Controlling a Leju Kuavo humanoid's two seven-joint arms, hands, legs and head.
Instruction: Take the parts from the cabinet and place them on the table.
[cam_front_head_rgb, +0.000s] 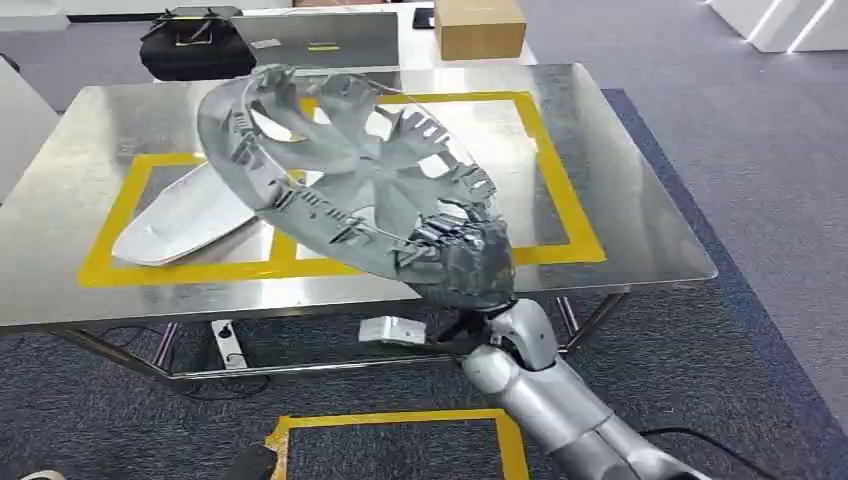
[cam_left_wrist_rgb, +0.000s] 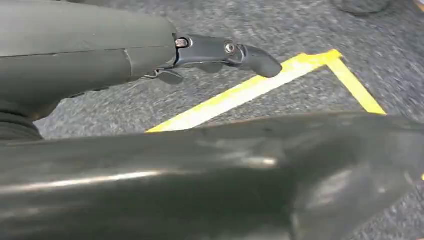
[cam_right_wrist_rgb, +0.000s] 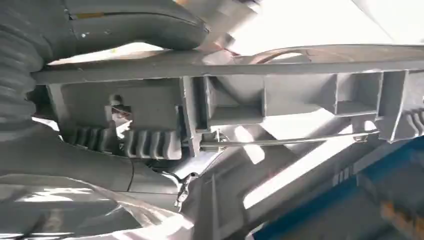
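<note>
My right hand (cam_front_head_rgb: 470, 262) grips the rim of a large grey wheel cover (cam_front_head_rgb: 340, 165), held tilted above the steel table (cam_front_head_rgb: 620, 200) over its yellow-taped area. The right wrist view shows that rim (cam_right_wrist_rgb: 250, 105) close up, with my thumb (cam_right_wrist_rgb: 140, 22) on one side and fingers (cam_right_wrist_rgb: 100, 170) on the other. A white elongated part (cam_front_head_rgb: 185, 215) lies flat on the table's left taped box. My left hand (cam_left_wrist_rgb: 215, 52) hangs over grey carpet with nothing in it, its fingers stretched out.
A cardboard box (cam_front_head_rgb: 478, 27) and a black bag (cam_front_head_rgb: 195, 45) sit beyond the table's far edge. Yellow tape (cam_front_head_rgb: 400, 430) marks a square on the carpet near my feet. Carpeted floor lies to the right of the table.
</note>
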